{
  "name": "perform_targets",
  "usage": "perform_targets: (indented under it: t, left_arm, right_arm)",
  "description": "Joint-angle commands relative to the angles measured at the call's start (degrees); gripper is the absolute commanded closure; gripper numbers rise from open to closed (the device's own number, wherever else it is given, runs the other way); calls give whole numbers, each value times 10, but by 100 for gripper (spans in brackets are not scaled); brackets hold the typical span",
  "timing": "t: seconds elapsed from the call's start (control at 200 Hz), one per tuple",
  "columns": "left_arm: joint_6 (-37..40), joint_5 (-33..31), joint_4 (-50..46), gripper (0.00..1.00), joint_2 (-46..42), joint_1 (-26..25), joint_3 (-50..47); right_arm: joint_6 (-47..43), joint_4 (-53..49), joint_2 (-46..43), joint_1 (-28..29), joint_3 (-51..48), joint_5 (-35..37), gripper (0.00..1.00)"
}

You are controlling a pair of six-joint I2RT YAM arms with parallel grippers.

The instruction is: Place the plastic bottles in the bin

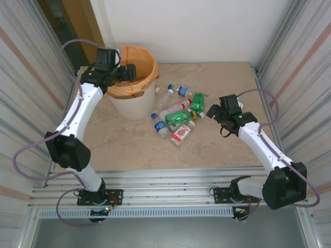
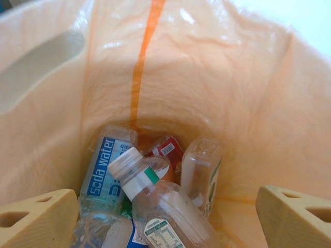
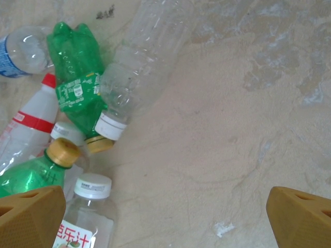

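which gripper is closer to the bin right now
Left. The left gripper hangs over the bin; the right gripper is off to the right, beyond the loose bottles.

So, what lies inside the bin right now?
The bin holds a soda water bottle, a white-capped clear bottle on top, a red-labelled bottle and a second clear bottle. They cover the bin's bottom and anything beneath.
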Motion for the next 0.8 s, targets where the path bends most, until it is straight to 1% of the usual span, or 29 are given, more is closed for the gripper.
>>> perform_targets:
  t: [0.0, 0.17, 0.296, 0.471, 0.651, 0.796]
  left_arm:
    - [-5, 4, 26, 9, -63, -10, -12]
    - [1, -22, 40, 2, -126, -44, -48]
    - [2, -42, 52, 1, -179, -79, -92]
    - [-14, -74, 77, 1, -261, -125, -181]
    - [-49, -72, 105, 1, -337, -158, -271]
    - [-76, -63, 106, 1, -367, -161, -315]
  right_arm:
    - [-2, 18, 30, -7, 15, -18, 2]
    - [-12, 34, 87, -10, 42, -26, 2]
    - [-19, 35, 131, -12, 68, -28, 2]
    - [-22, 34, 180, -17, 100, -32, 2]
    - [-26, 31, 220, -22, 127, -34, 2]
    - [-31, 29, 253, -25, 153, -38, 2]
